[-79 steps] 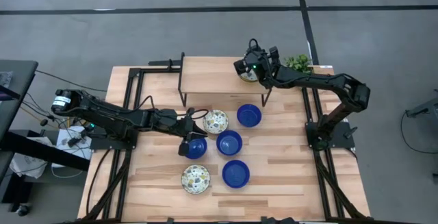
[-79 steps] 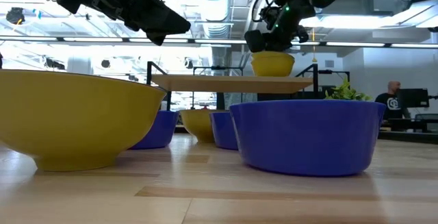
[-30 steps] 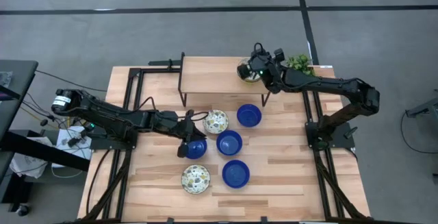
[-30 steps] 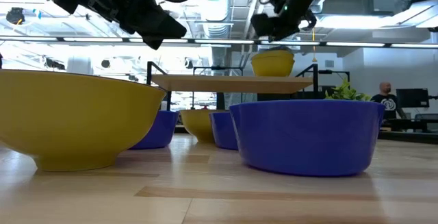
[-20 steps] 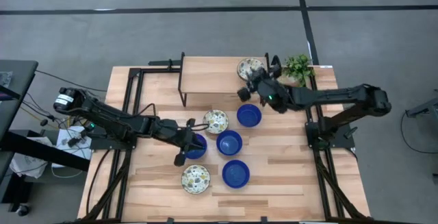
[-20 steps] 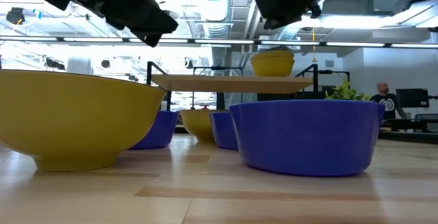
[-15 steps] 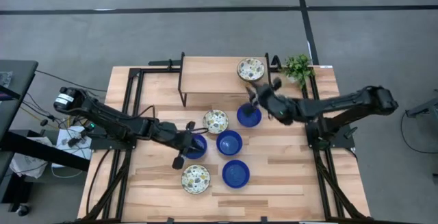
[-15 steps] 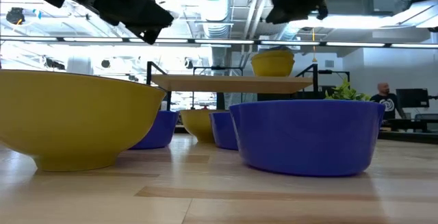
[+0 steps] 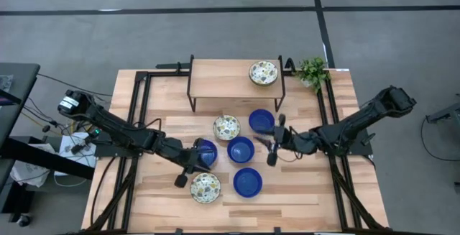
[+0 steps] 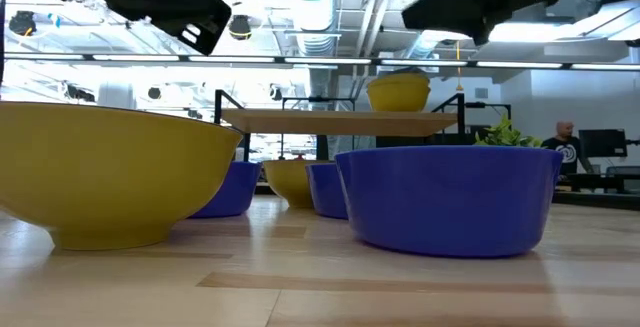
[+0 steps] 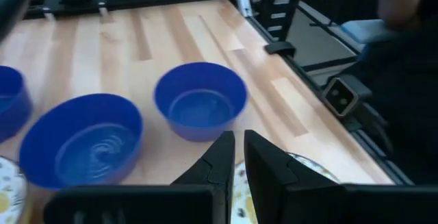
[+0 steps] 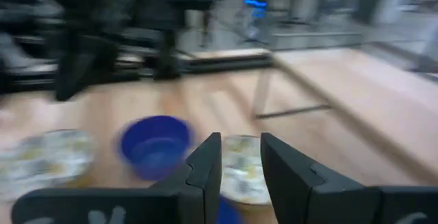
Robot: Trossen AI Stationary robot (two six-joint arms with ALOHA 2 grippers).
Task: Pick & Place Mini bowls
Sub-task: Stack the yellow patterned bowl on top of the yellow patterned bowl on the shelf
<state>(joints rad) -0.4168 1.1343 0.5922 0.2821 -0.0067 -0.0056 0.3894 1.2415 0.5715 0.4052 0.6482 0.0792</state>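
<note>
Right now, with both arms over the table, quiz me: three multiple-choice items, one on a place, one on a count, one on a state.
1. The floral bowl nearest the plant sits:
A. on the raised shelf
B. on the floor
C. under the shelf

2. The blue bowls on the table number:
A. two
B. four
C. six

3. The right gripper is:
A. clamped on a blue bowl
B. clamped on a floral bowl
C. open, holding nothing

Answers:
1 A: the high view shows that bowl alone on the shelf top, beside the plant.
2 B: the high view shows four blue bowls on the tabletop, one partly covered by the left arm, whose left gripper holds nothing.
3 C: the right wrist view shows its fingers apart with nothing between them.
</note>
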